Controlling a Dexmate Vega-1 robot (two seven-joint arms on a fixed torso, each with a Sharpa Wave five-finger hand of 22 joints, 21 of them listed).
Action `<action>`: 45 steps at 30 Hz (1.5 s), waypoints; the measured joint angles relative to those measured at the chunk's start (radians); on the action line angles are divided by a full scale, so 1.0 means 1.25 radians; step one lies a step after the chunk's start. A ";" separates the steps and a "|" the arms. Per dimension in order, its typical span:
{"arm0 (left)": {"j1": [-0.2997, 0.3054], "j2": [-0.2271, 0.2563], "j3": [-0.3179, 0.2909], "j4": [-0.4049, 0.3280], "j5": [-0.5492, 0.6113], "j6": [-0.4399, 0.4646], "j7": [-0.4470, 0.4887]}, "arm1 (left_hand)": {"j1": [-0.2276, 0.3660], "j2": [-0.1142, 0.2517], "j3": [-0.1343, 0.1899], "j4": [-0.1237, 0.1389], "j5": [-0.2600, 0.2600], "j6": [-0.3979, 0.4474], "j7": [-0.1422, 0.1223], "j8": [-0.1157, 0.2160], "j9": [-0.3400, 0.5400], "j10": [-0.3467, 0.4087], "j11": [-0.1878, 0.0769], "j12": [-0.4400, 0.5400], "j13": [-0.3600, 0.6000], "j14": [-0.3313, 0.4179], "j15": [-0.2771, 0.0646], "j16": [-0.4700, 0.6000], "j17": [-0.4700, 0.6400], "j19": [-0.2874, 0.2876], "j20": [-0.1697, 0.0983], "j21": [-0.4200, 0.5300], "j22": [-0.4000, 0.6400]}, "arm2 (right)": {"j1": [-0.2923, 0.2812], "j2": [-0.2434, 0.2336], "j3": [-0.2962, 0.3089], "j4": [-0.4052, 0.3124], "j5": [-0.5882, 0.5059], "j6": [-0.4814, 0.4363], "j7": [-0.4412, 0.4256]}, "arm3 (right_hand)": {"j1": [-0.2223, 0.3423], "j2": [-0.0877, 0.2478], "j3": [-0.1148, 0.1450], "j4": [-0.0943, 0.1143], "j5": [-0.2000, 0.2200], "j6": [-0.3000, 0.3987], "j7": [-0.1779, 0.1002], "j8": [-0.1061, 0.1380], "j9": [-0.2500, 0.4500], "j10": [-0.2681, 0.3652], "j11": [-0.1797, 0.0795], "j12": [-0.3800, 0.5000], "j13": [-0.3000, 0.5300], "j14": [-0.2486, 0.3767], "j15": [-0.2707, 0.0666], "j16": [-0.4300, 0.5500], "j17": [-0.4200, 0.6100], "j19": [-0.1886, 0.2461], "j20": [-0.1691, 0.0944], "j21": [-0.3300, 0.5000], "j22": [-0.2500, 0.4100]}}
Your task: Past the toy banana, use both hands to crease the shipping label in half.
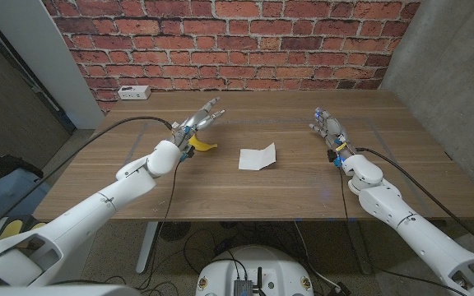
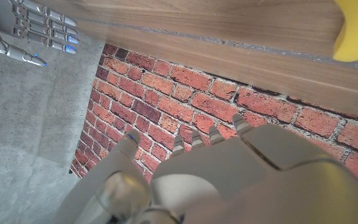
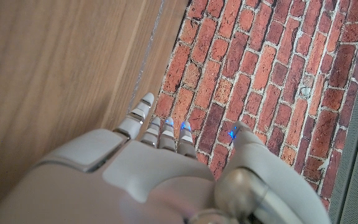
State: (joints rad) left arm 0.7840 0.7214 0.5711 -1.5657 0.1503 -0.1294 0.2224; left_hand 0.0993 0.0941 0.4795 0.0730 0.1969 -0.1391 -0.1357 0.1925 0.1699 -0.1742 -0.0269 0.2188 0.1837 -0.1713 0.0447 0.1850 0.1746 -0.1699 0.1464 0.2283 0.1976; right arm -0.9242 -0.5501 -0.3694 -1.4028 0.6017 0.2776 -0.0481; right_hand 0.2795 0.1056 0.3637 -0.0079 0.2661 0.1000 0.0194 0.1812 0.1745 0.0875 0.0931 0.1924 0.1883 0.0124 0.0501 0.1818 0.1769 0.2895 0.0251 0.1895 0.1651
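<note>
**Both hands raised and empty, label lying between them**

Left hand (image 1: 197,123) raised over the table's left half, fingers spread and extended toward the far edge, holding nothing. Directly beside it, just toward the table's middle, toy banana (image 1: 203,145), partly screened by the wrist in the head view and showing as a yellow end in the left wrist view (image 2: 357,32). Right hand (image 1: 327,127) poised over the right half, nearer the right edge, fingers apart and reaching toward the brick wall (image 1: 245,41), also empty; same pose seen along its back in the right wrist view (image 3: 160,162).

Shipping label (image 1: 258,156) lying flat near the table's (image 1: 303,197) centre, between the two hands and a little nearer the front edge than either. Long axis roughly parallel to the front edge, slightly skewed, far right corner lifted or angled up. Already looks partly doubled, though hard to tell.

Left hand the closer of the two, judged from the head view, with the banana lying between it and the label. Right hand well apart from the label, nothing lying between.
</note>
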 measured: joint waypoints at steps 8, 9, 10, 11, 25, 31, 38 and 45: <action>0.000 0.014 0.011 -0.023 0.042 0.004 -0.007 | 0.000 0.000 0.000 0.000 0.000 0.003 -0.003 0.000 0.000 0.000 0.000 0.000 0.000 0.000 0.000 0.000 0.000 0.000 0.000 0.000 0.000 | -0.009 -0.005 -0.004 -0.017 -0.016 0.002 -0.014 | 0.000 0.000 0.000 -0.006 -0.003 -0.003 -0.003 0.000 0.000 0.000 0.000 0.000 0.000 0.000 0.000 0.000 0.000 0.000 0.000 0.000 0.000; 0.000 0.017 0.013 -0.027 0.048 0.004 -0.009 | 0.000 0.000 0.000 0.000 0.000 0.004 -0.004 0.000 0.000 0.000 0.000 0.000 0.000 0.000 0.000 0.000 0.000 0.000 0.000 0.000 0.000 | -0.010 -0.006 -0.004 -0.021 -0.021 0.002 -0.019 | 0.000 0.000 0.000 -0.006 -0.003 -0.003 -0.003 0.000 0.000 0.000 0.000 0.000 0.000 0.000 0.000 0.000 0.000 0.000 0.000 0.000 0.000; 0.000 0.019 0.014 -0.030 0.053 0.004 -0.011 | 0.000 0.000 0.000 0.000 0.000 0.005 -0.003 0.000 0.000 0.000 0.000 0.000 0.000 0.000 0.000 0.000 0.000 0.000 0.000 0.000 0.000 | -0.012 -0.007 -0.005 -0.023 -0.025 0.002 -0.021 | 0.000 0.000 0.000 -0.006 -0.003 -0.003 -0.003 0.000 0.000 0.000 0.000 0.000 0.000 0.000 0.000 0.000 0.000 0.000 0.000 0.000 0.000; 0.000 0.022 0.016 -0.034 0.059 0.004 -0.013 | 0.000 0.000 0.000 0.000 0.000 0.007 -0.001 0.000 0.000 0.000 0.000 0.000 0.000 0.000 0.000 0.000 0.000 0.000 0.000 0.000 0.000 | -0.013 -0.007 -0.006 -0.025 -0.026 0.002 -0.023 | 0.004 0.004 0.000 -0.006 -0.003 -0.003 -0.003 0.000 0.000 0.000 0.000 0.000 0.000 0.000 0.000 0.000 0.000 0.000 0.000 0.000 0.000; 0.005 0.045 0.024 -0.060 0.116 0.004 -0.033 | 0.010 0.002 0.003 -0.010 0.000 0.018 -0.001 0.000 0.000 0.009 -0.008 0.000 0.000 0.000 0.000 0.000 -0.002 0.000 0.000 0.000 0.000 | -0.040 -0.028 -0.017 -0.093 -0.085 -0.026 -0.081 | 0.016 0.009 0.003 -0.017 -0.009 -0.003 -0.003 0.000 0.000 0.000 0.000 0.000 0.000 0.000 0.000 0.000 0.000 0.000 0.000 0.000 0.000; 0.007 0.050 0.026 -0.066 0.131 -0.002 -0.041 | 0.015 0.006 0.007 -0.013 -0.004 0.023 -0.006 0.000 0.000 0.013 -0.013 0.000 0.000 0.000 0.000 0.000 -0.002 0.000 0.000 0.000 0.000 | -0.052 -0.035 -0.020 -0.119 -0.105 -0.039 -0.101 | 0.020 0.014 0.009 -0.022 -0.012 -0.003 -0.003 0.000 0.000 0.000 0.000 0.000 0.000 0.000 0.000 0.000 0.000 0.000 0.000 0.000 0.000; 0.010 0.057 0.029 -0.079 0.147 -0.003 -0.056 | 0.021 0.007 0.012 -0.019 -0.004 0.026 -0.003 0.000 0.000 0.013 -0.013 0.000 0.000 0.000 0.000 0.000 -0.002 0.000 0.000 0.000 0.000 | -0.068 -0.043 -0.023 -0.149 -0.128 -0.049 -0.124 | 0.033 0.018 0.015 -0.029 -0.018 -0.004 -0.010 0.000 0.000 0.000 0.000 0.000 0.000 0.000 0.000 0.000 0.000 0.000 0.000 0.000 0.000; 0.011 0.065 0.034 -0.096 0.164 0.009 -0.086 | 0.029 0.014 0.018 -0.025 -0.004 0.039 0.001 0.000 0.000 0.022 -0.015 0.006 0.000 0.000 0.000 0.000 -0.002 0.000 0.000 0.000 0.000 | -0.084 -0.048 -0.026 -0.174 -0.147 -0.062 -0.145 | 0.034 0.019 0.016 -0.035 -0.021 -0.004 -0.010 0.000 0.000 0.000 0.000 0.000 -0.002 0.000 0.000 0.000 0.000 0.000 0.000 0.000 0.000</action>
State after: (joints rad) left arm 0.7973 0.8029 0.6139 -1.6855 0.3554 -0.1183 0.1147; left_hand 0.1351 0.1113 0.5016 0.0420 0.1919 -0.0910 -0.1339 0.1925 0.1699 -0.1472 -0.0462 0.2268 0.1836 -0.1713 0.0447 0.1852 0.1721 -0.1699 0.1463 0.2284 0.1974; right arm -1.0293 -0.6099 -0.4018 -1.6199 0.4182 0.1995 -0.2290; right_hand 0.3217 0.1294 0.3832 -0.0517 0.2397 0.0945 0.0068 0.1812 0.1744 0.0874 0.0928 0.1924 0.1859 0.0123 0.0500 0.1818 0.1768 0.2895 0.0250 0.1895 0.1650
